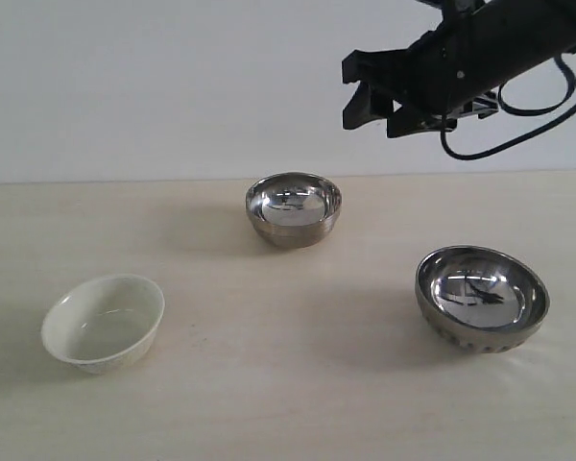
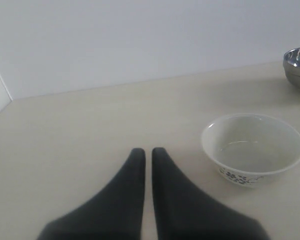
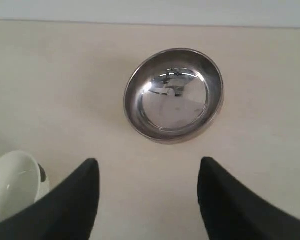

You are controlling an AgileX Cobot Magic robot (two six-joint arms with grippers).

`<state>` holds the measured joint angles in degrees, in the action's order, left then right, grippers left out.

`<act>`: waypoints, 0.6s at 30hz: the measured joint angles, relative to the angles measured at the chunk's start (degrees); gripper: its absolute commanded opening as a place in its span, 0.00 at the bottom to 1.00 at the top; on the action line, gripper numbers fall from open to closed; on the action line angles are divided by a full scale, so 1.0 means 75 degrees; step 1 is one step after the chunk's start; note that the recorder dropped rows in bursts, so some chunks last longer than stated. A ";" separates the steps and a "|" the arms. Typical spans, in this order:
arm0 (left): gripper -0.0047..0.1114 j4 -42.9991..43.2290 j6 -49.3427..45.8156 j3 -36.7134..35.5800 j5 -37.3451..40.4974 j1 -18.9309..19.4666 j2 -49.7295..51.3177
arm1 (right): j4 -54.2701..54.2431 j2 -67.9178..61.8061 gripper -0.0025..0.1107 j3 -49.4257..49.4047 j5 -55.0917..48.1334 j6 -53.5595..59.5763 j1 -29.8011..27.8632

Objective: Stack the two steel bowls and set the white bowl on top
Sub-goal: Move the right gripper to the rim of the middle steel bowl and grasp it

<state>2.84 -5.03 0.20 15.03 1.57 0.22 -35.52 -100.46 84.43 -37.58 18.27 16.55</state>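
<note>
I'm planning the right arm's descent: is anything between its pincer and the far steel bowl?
Nothing visible. The right pincer hangs open above the far steel bowl; the white bowl and the ribbed steel bowl sit apart from it on the table, off to either side.

Exterior: raised, angled down across the table (image 1: 269, 403) toward the wall (image 1: 173, 77); mid-range, all three bowls in frame; left wrist: low, close to the tabletop, facing along it past the left gripper (image 2: 147, 151), white bowl (image 2: 252, 147) near; right wrist: high, looking obliquely down past the right gripper (image 3: 149, 162) at the rear steel bowl (image 3: 173, 95); all three views share the white bowl.
</note>
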 measured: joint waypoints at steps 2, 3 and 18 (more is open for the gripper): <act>0.07 0.0000 0.0000 0.0000 0.0000 0.0000 0.0000 | 0.0139 -0.0357 0.49 0.0255 -0.0019 -0.0159 0.0000; 0.07 0.0000 0.0000 0.0000 0.0000 0.0000 0.0000 | 0.0198 -0.0497 0.49 0.0371 -0.0019 -0.0226 0.0000; 0.07 0.0000 0.0000 0.0000 0.0000 0.0000 0.0000 | 0.1363 -0.2860 0.49 0.2504 -0.0431 -0.1601 0.0000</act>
<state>2.84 -5.03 0.20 15.03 1.57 0.22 -25.30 -121.90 103.21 -40.82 6.26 16.55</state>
